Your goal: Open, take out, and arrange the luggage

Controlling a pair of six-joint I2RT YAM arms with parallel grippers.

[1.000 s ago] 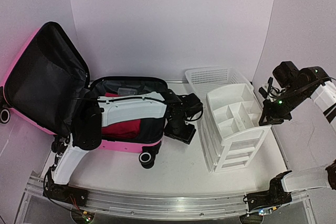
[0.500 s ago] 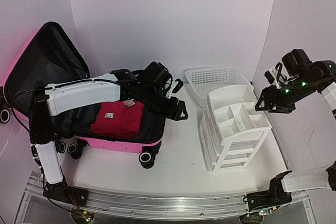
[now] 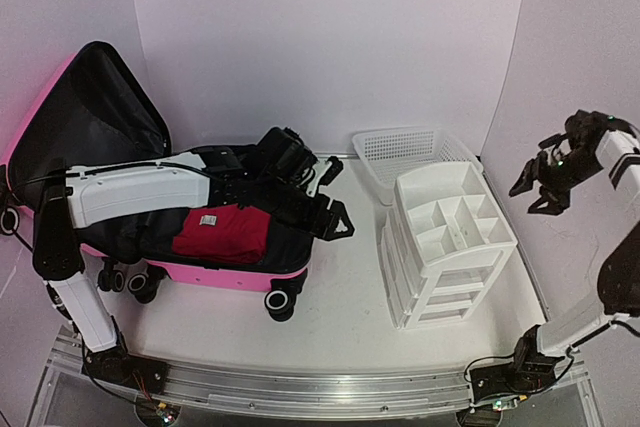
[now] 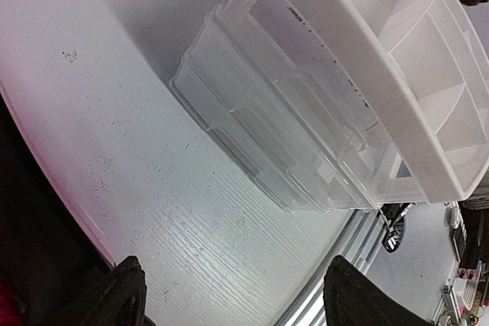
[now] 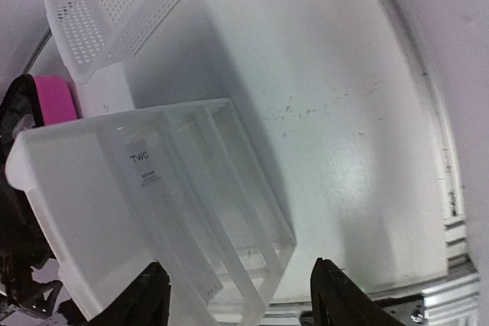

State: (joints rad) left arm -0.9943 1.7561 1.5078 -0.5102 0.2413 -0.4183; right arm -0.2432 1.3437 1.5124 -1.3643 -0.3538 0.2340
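1. The white surface (image 3: 340, 319) is closed in by pale lilac walls (image 3: 330, 37) at the back and on both sides. A metal rail (image 3: 320, 387) runs along its near edge.
2. The luggage (image 3: 230, 278) lies at the left, already unzipped. Its base is flat on the surface, and its black-lined lid is propped against the left wall, which keeps the opening clear from above.
3. A folded red garment (image 3: 222, 232) rests in the base, not yet taken out. The left arm crosses over the back of the base, so I cannot tell whether anything else lies there.
4. The left fingers (image 3: 332, 221) hang over the right rim of the luggage, spread wide with nothing between them. The wrist view looks past that rim to the surface and the drawers. I judge them placed to come back and down onto the garment.
5. Bare surface lies between the luggage and the white drawer organizer (image 3: 445, 237), and more in front of both, so there is room to carry something across.
6. A white mesh basket (image 3: 405, 152) sits at the back, touching or just behind the organizer. Both are open on top, likely as places to set things down.
7. The right fingers (image 3: 538, 187) are held high near the right wall, parted and empty, well apart from the luggage and out of the left arm's way.
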